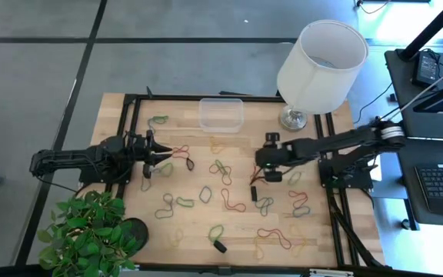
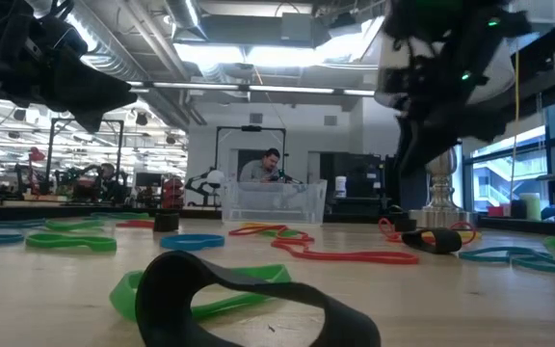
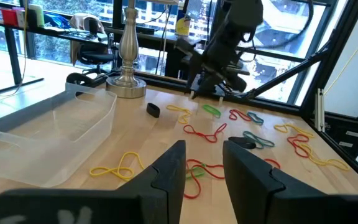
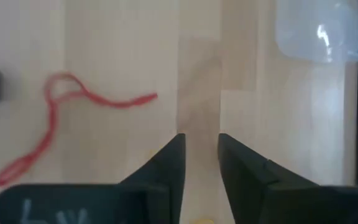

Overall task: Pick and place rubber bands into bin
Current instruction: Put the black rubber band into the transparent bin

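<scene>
Rubber bands in red, green, yellow, grey and black lie scattered flat over the wooden table [image 1: 129, 231]. The clear bin [image 1: 221, 114] stands near the far edge, and nothing shows inside it. My left gripper [image 1: 162, 156] hovers over the left-middle of the table, open, above a red and green band [image 3: 194, 175]. My right gripper [image 1: 263, 160] is over the right-middle, pointing down at bare wood, open with a narrow gap [image 4: 201, 155]. A red band [image 4: 61, 118] lies beside it, and the bin's corner [image 4: 322, 31] is farther off.
A white lampshade [image 1: 321, 61] on a metal base [image 1: 292, 118] stands at the far right, next to the bin. Small black blocky pieces [image 1: 254, 192] [image 1: 220, 246] lie among the bands. A potted plant [image 1: 87, 235] sits at the near left corner. A person [image 2: 270, 166] sits beyond the table.
</scene>
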{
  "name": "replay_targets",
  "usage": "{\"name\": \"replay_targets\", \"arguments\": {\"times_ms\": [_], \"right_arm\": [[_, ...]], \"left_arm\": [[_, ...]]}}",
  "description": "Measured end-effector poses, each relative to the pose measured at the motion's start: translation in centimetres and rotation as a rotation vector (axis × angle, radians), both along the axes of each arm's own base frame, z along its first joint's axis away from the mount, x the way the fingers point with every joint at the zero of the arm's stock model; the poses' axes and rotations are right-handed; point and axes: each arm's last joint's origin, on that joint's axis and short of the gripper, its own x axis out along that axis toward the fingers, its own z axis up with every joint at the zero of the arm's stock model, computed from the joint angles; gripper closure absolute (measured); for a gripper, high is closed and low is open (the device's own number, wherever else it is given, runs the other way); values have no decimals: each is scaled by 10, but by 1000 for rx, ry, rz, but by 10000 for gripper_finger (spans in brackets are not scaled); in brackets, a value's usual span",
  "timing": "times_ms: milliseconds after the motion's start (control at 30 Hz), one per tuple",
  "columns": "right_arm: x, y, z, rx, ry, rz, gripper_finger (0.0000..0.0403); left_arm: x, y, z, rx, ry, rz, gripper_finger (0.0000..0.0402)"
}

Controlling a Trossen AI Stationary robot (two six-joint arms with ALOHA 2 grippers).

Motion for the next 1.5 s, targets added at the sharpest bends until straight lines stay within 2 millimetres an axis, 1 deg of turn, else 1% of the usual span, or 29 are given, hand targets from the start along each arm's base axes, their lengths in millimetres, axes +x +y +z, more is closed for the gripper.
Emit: {"name": "replay_targets", "arguments": {"times_ms": [133, 267, 367, 433, 500, 667, 800, 867, 933, 1067, 1100, 1233, 1300, 1500], "right_arm": [[22, -8, -11, -24, 187, 15, 279], [40, -22, -26, -39, 339, 47, 273], [48, -34, -39, -38, 442, 78, 272], [54, -42, -46, -37, 480, 85, 272], [55, -51, -52, -35, 527, 98, 272], [51, -70, -65, -58, 611, 44, 272], [44, -80, -71, -50, 653, 14, 272], [41, -82, -72, -49, 661, 5, 281], [41, -83, -73, -43, 661, 1, 302], [41, -82, -74, -22, 665, 28, 377], [41, -82, -74, -14, 664, 30, 388], [41, -82, -70, 1, 634, -16, 390], [41, -82, -61, 11, 599, -55, 396], [42, -79, -11, 71, 364, -185, 398]], "left_arm": [[0, 0, 0, 0, -1, 0, 300], [0, 0, 0, 0, 0, 0, 300], [0, 0, 0, 0, 0, 0, 300], [0, 0, 0, 0, 0, 0, 300], [0, 0, 0, 0, -1, 0, 300], [0, 0, 0, 0, 0, 0, 300], [0, 0, 0, 0, 0, 0, 300], [0, 0, 0, 0, 0, 0, 300], [0, 0, 0, 0, -1, 0, 300], [0, 0, 0, 0, 0, 0, 300], [0, 0, 0, 0, 0, 0, 300], [0, 0, 0, 0, 0, 0, 300], [0, 0, 0, 0, 0, 0, 300], [0, 0, 0, 0, 0, 0, 300]]}}
